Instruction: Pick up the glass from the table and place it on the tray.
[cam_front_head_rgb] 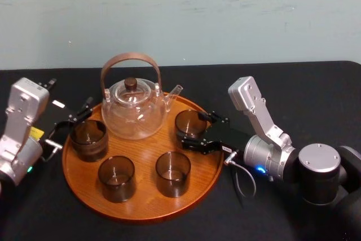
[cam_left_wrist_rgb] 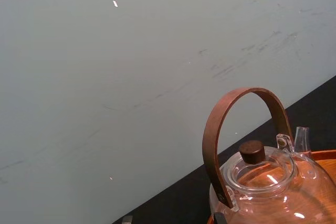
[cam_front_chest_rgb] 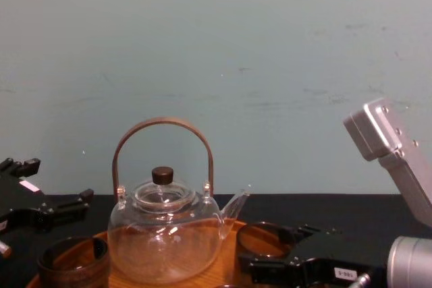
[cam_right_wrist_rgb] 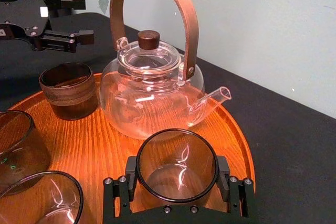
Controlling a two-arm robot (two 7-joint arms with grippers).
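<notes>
Right wrist view: the right gripper [cam_right_wrist_rgb: 177,172] has its jaws against both walls of the glass [cam_right_wrist_rgb: 177,156], which is seated on the tray [cam_right_wrist_rgb: 105,135] at the teapot [cam_right_wrist_rgb: 149,93] spout side. Recommended: open fully, then withdraw level, clear of the spout. The left gripper [cam_right_wrist_rgb: 81,19] hangs open and empty at the tray's left edge.

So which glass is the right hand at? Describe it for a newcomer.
On the round wooden tray, look just right of the clear teapot, beside its spout. The glass there is a smoky-brown tumbler, the only one with the right hand around it; the left hand sits open at the tray's left edge.
</notes>
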